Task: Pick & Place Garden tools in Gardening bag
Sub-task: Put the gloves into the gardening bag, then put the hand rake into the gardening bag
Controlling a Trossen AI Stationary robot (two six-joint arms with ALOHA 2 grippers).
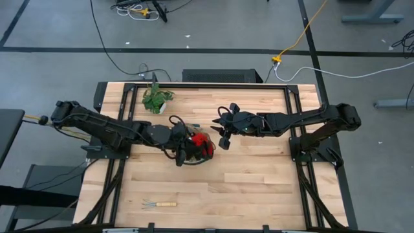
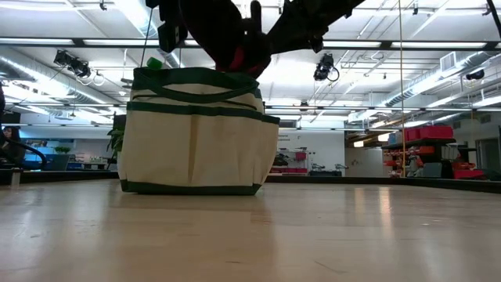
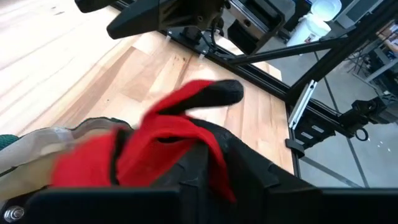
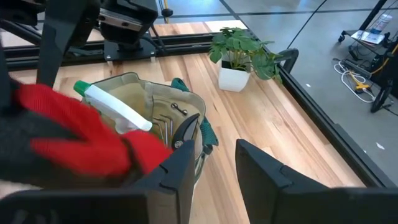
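The left claw hangs over the mouth of the gardening bag with the red gloves pinched between its fingers, so the step in hand looks like the drop. To do it well, the gloves should go low enough that their loose, floppy fingers clear the bag's rim before the claw lets go; released too high, a limp glove could drape over the green trim or slide down outside. The right claw waits just beside the bag with its fingers spread and nothing in them, and it should keep out of the way. Directly below the left claw the bag stands upright on the tabletop, beige canvas with dark green bands and outer pockets. Inside it, seen from the right wrist, are the spray bottle lying slanted, the dark-handled pruning shears and some metal tines. One wooden-handled hand fork lies well apart from both claws near the tabletop's front edge, not yet collected. The potted plant sits beyond the bag.
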